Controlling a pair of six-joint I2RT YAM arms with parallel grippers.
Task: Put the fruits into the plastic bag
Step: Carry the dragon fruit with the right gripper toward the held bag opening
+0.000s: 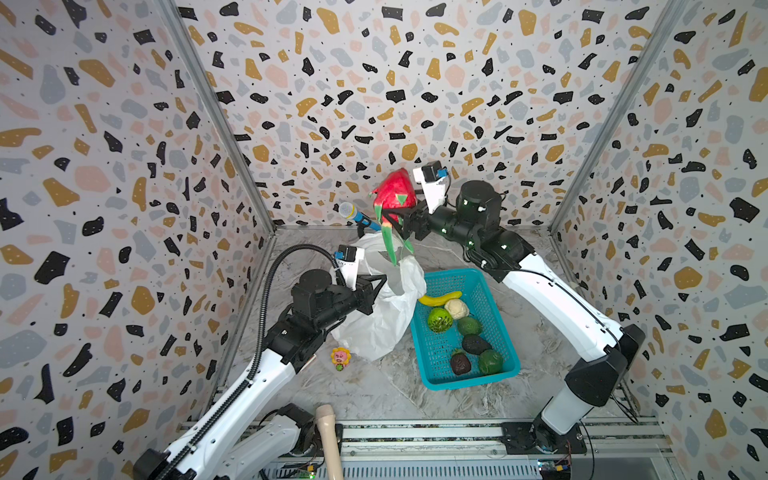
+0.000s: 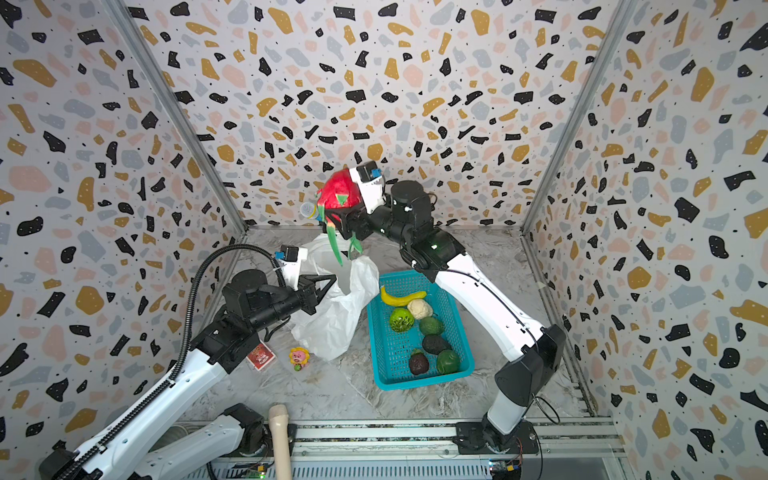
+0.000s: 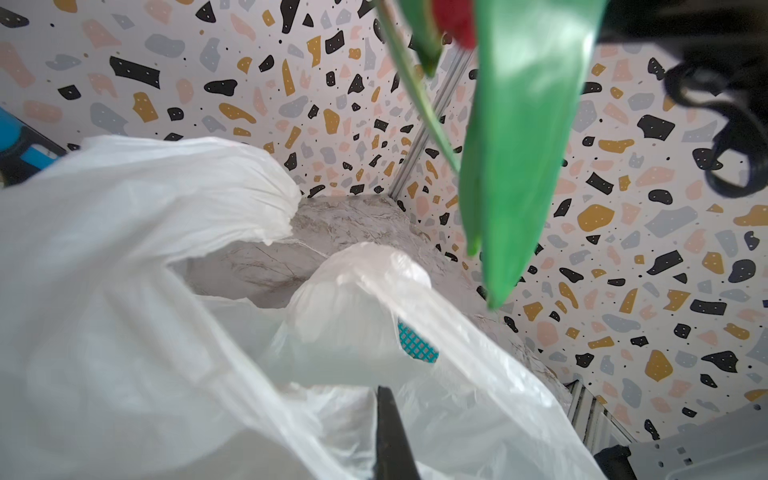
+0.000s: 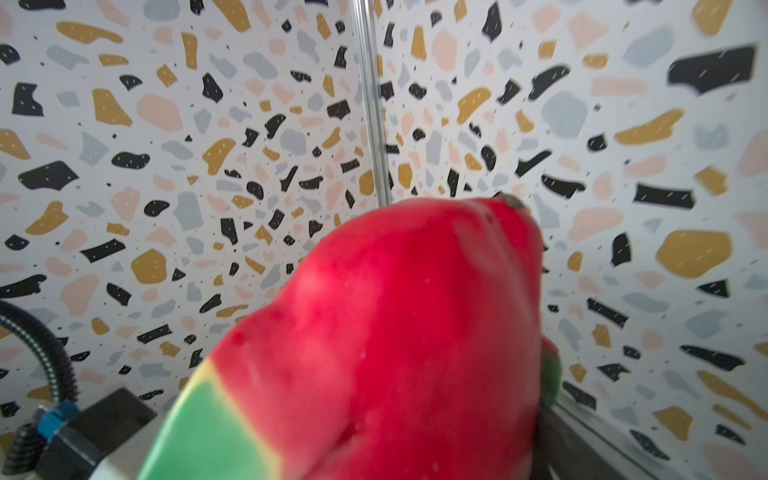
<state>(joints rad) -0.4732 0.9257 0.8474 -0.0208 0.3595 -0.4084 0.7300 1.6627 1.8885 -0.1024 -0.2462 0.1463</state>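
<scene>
Dragon fruit (image 1: 395, 193): being held aloft by the widely spread right gripper (image 1: 397, 220) above the far side of the plastic bag (image 1: 382, 328), whose left rim is being pinched up by the fully closed left gripper (image 1: 382, 280), seemingly for an open mouth.

The left arm (image 1: 270, 380) and the right arm (image 1: 557, 307) look alike: long glossy white shells joined by matte black joint housings and black drum-shaped motors. A black ribbed cable hose (image 1: 263, 320) runs along the left one, beside a row of small holes. Small white marks dot the right one's black joints. The left gripper (image 1: 382, 278) and right gripper (image 1: 392, 212) are black, with triangular strut-framed fingers. Each wrist carries a white bracket with a black camera box and blue plug (image 1: 348, 254).
</scene>
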